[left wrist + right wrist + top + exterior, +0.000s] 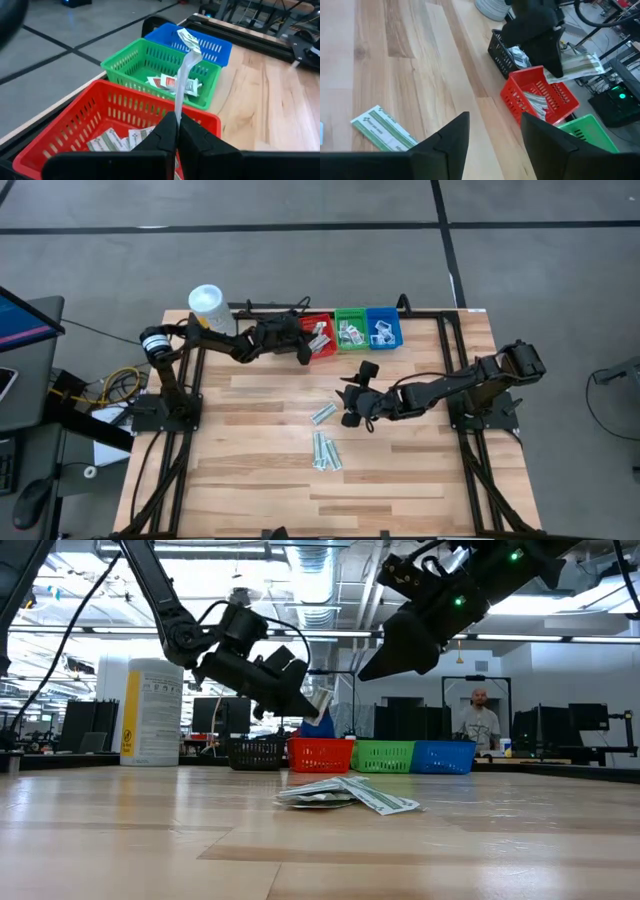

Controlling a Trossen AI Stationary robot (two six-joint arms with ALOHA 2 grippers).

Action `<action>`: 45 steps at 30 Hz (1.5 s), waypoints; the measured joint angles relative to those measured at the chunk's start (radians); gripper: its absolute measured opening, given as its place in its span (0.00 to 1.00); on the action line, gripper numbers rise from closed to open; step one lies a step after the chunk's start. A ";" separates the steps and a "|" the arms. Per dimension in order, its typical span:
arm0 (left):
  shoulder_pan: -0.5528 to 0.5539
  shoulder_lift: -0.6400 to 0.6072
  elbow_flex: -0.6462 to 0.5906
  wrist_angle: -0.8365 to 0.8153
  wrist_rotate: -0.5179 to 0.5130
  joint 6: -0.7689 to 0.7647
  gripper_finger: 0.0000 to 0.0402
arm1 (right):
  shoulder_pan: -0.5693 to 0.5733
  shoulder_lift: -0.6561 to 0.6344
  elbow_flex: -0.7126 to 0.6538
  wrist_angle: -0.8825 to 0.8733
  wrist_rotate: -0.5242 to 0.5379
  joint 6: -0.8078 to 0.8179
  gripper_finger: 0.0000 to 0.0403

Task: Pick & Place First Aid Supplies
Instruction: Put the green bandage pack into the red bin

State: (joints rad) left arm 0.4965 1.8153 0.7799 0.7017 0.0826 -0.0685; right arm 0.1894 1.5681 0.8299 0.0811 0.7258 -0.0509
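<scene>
The left gripper (pixel 176 131) hangs over the red bin (pixel 90 112), its fingers pinched tight on a pale-green wrapped strip (pixel 183 75). More packets (pixel 117 140) lie inside this bin. The green bin (pixel 351 330) and blue bin (pixel 384 327) stand beside it toward 3 o'clock. The right gripper (pixel 492 137) hovers over the table (pixel 420 470) near its centre, fingers apart and holding nothing. Loose strips (pixel 326 450) lie on the wood toward 7 o'clock from it.

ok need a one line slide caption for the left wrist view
Left claw shut on a pale-green strip, holding it over the red bin, with green bin and blue bin beyond.
</scene>
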 joint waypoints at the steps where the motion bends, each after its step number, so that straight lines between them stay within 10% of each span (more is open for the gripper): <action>1: 0.000 0.000 0.000 0.001 0.000 0.000 0.02 | 0.000 0.000 0.000 0.000 -0.001 0.000 0.42; 18: -0.005 -0.001 -0.001 0.003 0.002 0.016 0.32 | 0.000 0.007 -0.001 -0.025 -0.075 0.035 0.42; 24: -0.006 -0.020 -0.002 -0.002 0.164 0.039 0.33 | 0.000 0.007 -0.001 -0.029 -0.159 0.081 0.42; 45: -0.311 -0.547 -0.451 -0.044 0.195 0.119 0.28 | 0.006 0.101 0.000 0.101 -0.344 0.078 0.39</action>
State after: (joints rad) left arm 0.1857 1.2687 0.3294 0.6581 0.2771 0.0502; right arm 0.1959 1.6686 0.8299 0.1822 0.3817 0.0272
